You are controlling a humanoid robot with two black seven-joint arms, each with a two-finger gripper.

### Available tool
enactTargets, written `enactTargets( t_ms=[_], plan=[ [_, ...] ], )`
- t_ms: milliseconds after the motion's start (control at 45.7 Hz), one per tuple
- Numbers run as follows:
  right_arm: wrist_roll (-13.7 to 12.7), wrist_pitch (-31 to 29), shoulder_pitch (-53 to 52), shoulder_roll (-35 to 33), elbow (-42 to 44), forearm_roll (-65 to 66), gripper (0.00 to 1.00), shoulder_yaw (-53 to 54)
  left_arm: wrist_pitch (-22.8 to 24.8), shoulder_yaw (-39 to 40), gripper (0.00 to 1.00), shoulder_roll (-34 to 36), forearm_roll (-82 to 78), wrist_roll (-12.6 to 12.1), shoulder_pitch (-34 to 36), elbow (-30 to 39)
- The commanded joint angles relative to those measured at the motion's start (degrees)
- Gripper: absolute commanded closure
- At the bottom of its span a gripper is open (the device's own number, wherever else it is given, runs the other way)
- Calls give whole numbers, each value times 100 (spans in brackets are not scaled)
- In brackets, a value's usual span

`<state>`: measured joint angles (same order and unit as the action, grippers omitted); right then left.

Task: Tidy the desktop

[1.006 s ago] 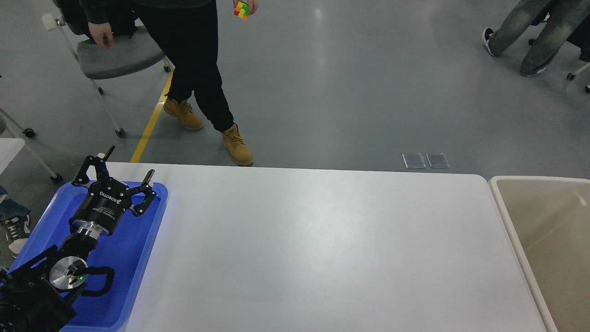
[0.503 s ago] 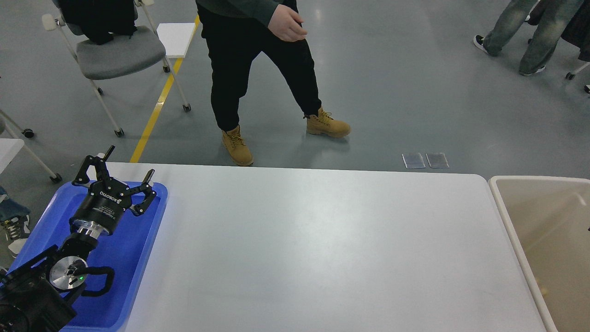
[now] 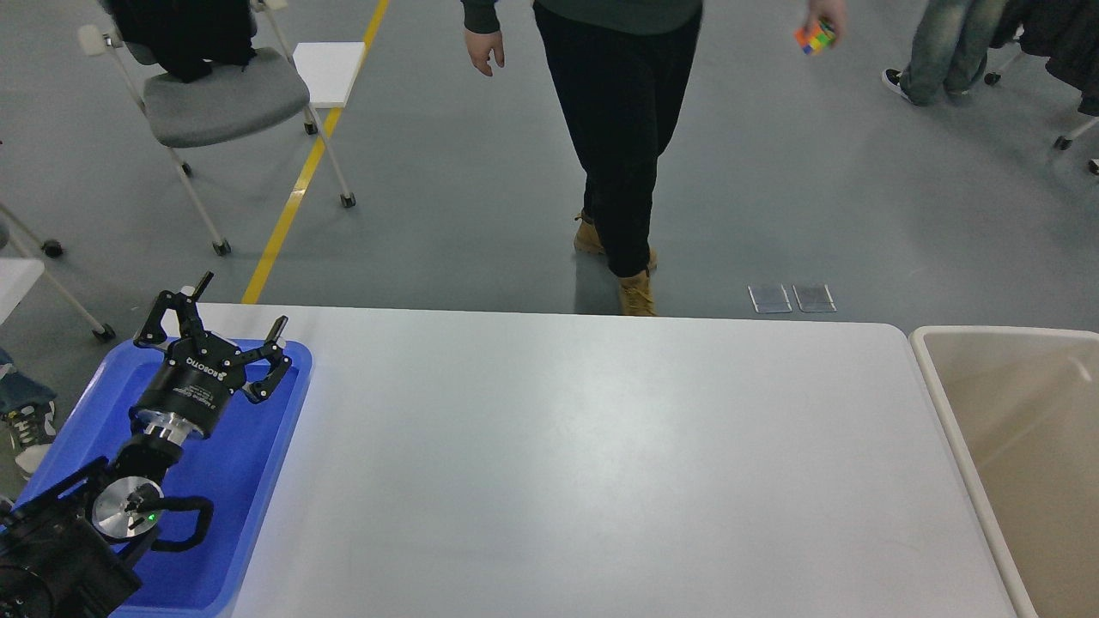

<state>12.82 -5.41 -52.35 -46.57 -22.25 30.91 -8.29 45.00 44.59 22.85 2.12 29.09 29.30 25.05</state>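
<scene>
Desktop [image 3: 601, 463] before grey floor [image 3: 481, 172]

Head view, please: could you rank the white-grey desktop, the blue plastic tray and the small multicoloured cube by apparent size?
1. White-grey desktop, largest.
2. Blue plastic tray, partly under my left arm.
3. Multicoloured cube, smallest, though it is farthest from the camera.

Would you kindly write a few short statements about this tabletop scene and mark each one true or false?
1. The left gripper hangs open above the blue tray. True.
2. The left gripper holds a puzzle cube. False: it holds nothing; the colourful cube is in the hand of a person standing beyond the desktop.
3. The beige bin stands at the desktop's right end. True.
4. The blue tray sits beside the bin. False: it is at the desktop's left end.
</scene>
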Motion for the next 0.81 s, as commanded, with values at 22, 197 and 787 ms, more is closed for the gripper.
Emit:
enactTargets(
  t_ms=[22, 197, 787],
  plan=[
    [1, 49, -688, -660, -1106, -14, 0, 951, 0, -3, 1, 0, -1, 0, 5, 0],
    [1, 145, -1092, -669, -1115, -611, 0, 926, 0, -3, 1, 0, -1, 0, -3, 0],
    [1, 216, -1980, -695, -1555, -2097, 0, 697, 0, 15, 1, 0, -1, 0, -4, 0]
  ],
)
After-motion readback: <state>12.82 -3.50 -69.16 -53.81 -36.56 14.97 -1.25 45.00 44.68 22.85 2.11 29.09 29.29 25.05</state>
